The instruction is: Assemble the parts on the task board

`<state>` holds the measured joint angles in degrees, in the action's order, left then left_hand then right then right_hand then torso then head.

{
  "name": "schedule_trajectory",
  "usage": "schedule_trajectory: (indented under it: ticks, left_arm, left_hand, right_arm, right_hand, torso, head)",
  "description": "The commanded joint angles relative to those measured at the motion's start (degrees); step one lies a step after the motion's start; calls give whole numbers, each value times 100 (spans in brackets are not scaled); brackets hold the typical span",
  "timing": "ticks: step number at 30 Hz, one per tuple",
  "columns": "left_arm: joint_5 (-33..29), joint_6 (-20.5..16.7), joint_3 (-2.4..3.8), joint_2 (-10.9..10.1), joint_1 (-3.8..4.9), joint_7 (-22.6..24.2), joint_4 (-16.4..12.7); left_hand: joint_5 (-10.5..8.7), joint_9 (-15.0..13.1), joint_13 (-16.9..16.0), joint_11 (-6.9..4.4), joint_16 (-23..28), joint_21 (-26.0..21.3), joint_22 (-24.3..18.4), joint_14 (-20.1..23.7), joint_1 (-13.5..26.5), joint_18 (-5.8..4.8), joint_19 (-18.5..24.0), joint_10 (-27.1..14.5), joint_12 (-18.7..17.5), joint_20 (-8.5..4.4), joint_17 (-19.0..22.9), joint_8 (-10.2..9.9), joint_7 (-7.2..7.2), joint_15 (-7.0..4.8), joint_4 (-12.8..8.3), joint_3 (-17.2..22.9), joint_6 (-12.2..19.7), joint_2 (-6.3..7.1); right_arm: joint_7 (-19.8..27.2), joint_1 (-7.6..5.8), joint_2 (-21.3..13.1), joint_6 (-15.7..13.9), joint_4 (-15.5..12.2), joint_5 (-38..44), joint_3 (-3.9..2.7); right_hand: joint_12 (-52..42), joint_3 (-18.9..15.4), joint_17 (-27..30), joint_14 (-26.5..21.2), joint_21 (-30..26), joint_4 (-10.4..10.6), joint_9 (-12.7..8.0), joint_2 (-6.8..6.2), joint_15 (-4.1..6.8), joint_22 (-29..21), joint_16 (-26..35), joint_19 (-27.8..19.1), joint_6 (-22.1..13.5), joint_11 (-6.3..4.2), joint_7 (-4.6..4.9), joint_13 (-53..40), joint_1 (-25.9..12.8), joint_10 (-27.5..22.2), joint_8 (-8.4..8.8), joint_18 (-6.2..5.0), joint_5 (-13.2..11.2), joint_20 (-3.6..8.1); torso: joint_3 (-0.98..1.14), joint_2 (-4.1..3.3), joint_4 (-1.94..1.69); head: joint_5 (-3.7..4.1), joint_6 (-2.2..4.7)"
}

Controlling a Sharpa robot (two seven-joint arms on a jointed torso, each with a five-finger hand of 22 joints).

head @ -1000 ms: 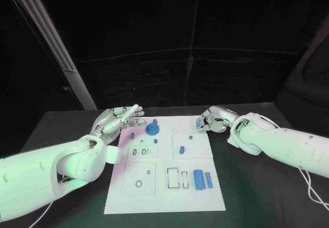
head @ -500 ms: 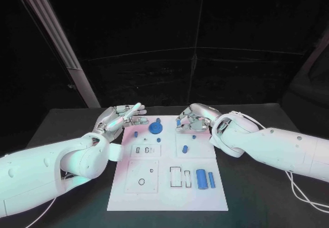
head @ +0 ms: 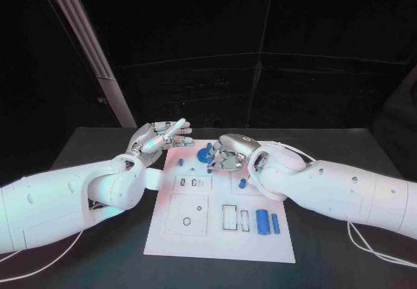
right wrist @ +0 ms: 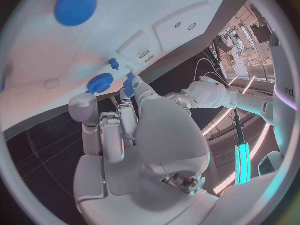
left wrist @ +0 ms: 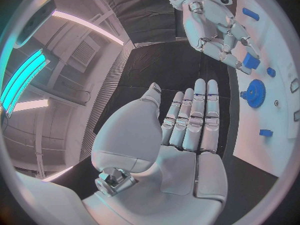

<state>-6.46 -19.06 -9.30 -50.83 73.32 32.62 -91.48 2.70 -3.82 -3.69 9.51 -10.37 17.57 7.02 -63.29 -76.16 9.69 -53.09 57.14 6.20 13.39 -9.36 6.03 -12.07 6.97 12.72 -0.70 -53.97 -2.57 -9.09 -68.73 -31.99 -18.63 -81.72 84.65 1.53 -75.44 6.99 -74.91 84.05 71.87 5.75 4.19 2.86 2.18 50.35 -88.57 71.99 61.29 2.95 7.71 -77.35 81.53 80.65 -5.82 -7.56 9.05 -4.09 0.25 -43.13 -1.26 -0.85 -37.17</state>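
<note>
White task board (head: 222, 235), blue gear (head: 202, 156), blue parts (head: 261, 221), black table (head: 104, 241), silver hands (head: 228, 152)

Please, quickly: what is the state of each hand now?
Left hand: open, fingers straight, holding nothing.
Right hand: holding a small blue part in its fingers.

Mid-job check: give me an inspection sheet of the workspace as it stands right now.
Surface: black table, white task board in the middle.
Job's things: blue gear at the board's far end; two blue cylinders near its right edge; small blue parts between.
Clutter: nothing seen.
Hands: left hand open, off the board's far left corner; right hand pinches a small blue part beside the gear.
Cables: white cable under the right arm.
Surroundings: dark backdrop.
</note>
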Motion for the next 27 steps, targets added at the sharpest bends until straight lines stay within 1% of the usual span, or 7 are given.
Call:
schedule_trajectory:
  ticks: [1, 6, 9, 11, 16, 18, 27]
  left_arm:
    - [-79, 80, 5, 12, 23, 0, 11]
    - [-83, 82, 5, 29, 33, 3, 33]
    - [-84, 83, 5, 38, 36, 4, 43]
    - [-84, 83, 5, 41, 37, 4, 49]
    - [-84, 83, 5, 53, 38, 2, 63]
    - [-84, 83, 5, 57, 38, 1, 69]
    - [-84, 91, 5, 73, 39, -4, 81]
  left_hand:
    - [9, -7, -8, 1, 28, -27, -5, -36, 0, 84, -47, 29, -16, -12, -8, -37, 2, -9, -19, -30, -35, -50]
    - [9, -7, -8, 1, 29, -27, -6, -37, -1, 84, -48, 30, -17, -12, -9, -38, 0, -10, -20, -31, -35, -50]
    - [9, -7, -8, 1, 29, -27, -6, -37, -1, 84, -48, 30, -17, -12, -9, -38, 0, -10, -20, -31, -35, -50]
    - [9, -7, -8, 1, 29, -27, -6, -37, -1, 84, -48, 30, -17, -12, -9, -38, 0, -10, -20, -31, -35, -50]
    - [9, -7, -8, 1, 29, -27, -6, -37, -1, 84, -48, 30, -17, -12, -9, -38, 0, -10, -20, -31, -35, -50]
    - [9, -7, -8, 1, 29, -27, -6, -37, -1, 84, -48, 30, -17, -12, -9, -38, 0, -10, -20, -31, -35, -50]
    - [9, -7, -8, 1, 29, -27, -6, -37, -1, 84, -48, 30, -17, -12, -9, -38, 0, -10, -20, -31, -35, -50]
  right_arm:
    - [-231, 27, 101, 343, 14, 476, 70]
    - [-255, 78, 247, 421, 79, 610, 148]
    - [-256, 110, 302, 428, 91, 660, 167]
    - [-252, 122, 328, 426, 94, 677, 173]
    - [-250, 145, 374, 454, 99, 704, 181]
    - [-253, 152, 394, 479, 108, 724, 183]
    - [-280, 175, 447, 558, 164, 785, 186]
  right_hand:
    - [5, 8, -1201, 527, -4, 19, 1, 0, 31, -7, -11, 0, 256, -151, -151, 14, -53, 130, -7, 43, -30, 37]
    - [10, 9, -1199, 527, -7, 22, 1, -15, 30, -11, -10, -3, 258, -150, -150, 18, -71, 127, -6, 43, -39, 36]
    - [11, 10, -1195, 526, -10, 24, 0, -23, 30, -16, -8, -5, 257, -149, -149, 18, -82, 127, -4, 42, -43, 36]
    - [11, 10, -1195, 526, -10, 24, 0, -23, 30, -16, -8, -5, 257, -149, -149, 18, -82, 127, -4, 42, -43, 36]
    - [5, 11, -1200, 527, -9, 25, 0, -26, 29, -15, -10, -4, 256, -149, -148, 13, -85, 131, -3, 42, -44, 36]
    - [10, 12, -1200, 527, -10, 25, -1, -32, 29, -17, -10, -5, 253, -149, -148, 17, -91, 128, 0, 42, -44, 35]
    - [18, 14, -1195, 526, -12, 29, -3, -45, 28, -19, -8, -6, 249, -146, -145, 23, -110, 123, 4, 42, -47, 35]
  torso:
    - [6, -2, 23]
    - [2, 1, 11]
    - [12, 0, 18]
    - [15, -2, 20]
    - [8, -3, 10]
    - [10, 1, 19]
    - [14, 2, 24]
  head:
    - [-44, -26]
    - [-54, -58]
    - [-85, -83]
    - [-101, -91]
    - [-122, -86]
    - [-151, -97]
    - [-176, -129]
